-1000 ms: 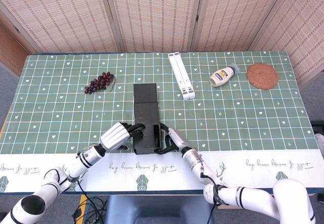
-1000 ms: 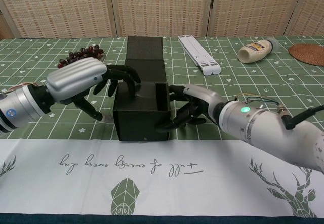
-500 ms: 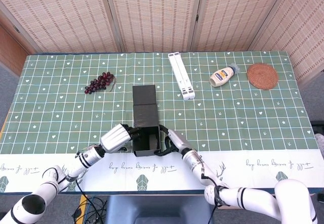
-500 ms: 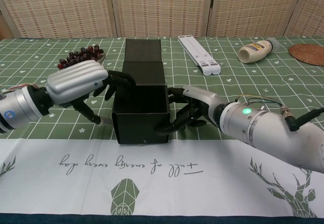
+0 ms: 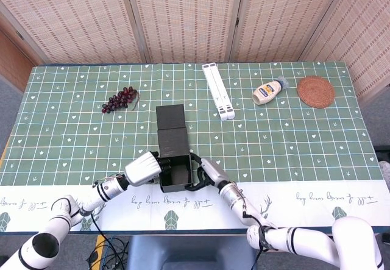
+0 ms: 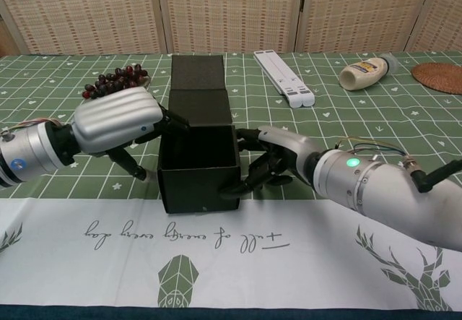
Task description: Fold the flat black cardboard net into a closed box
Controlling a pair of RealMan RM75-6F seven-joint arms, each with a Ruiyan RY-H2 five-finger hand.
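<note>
The black cardboard box point(image 5: 177, 173) point(image 6: 198, 167) stands half folded near the table's front edge, its walls up and its top open. Its lid flaps point(image 5: 171, 127) point(image 6: 197, 83) rise up behind it. My left hand point(image 5: 144, 169) point(image 6: 119, 120) presses against the box's left wall, fingers curled onto it. From the other side my right hand point(image 5: 206, 172) point(image 6: 271, 162) presses its fingers against the right wall. The box is squeezed between the two hands.
A bunch of dark grapes point(image 5: 119, 99) point(image 6: 114, 81) lies at the back left. A white folded stand point(image 5: 218, 90) point(image 6: 284, 77), a mayonnaise bottle point(image 5: 269, 91) point(image 6: 369, 71) and a woven coaster point(image 5: 315, 91) point(image 6: 437, 76) lie behind and to the right.
The box's top, mostly covered before, is now open, and the whole net has slid slightly left and toward me. Both hands followed it, the left moving from its top to its left wall, the right staying on the right wall.
</note>
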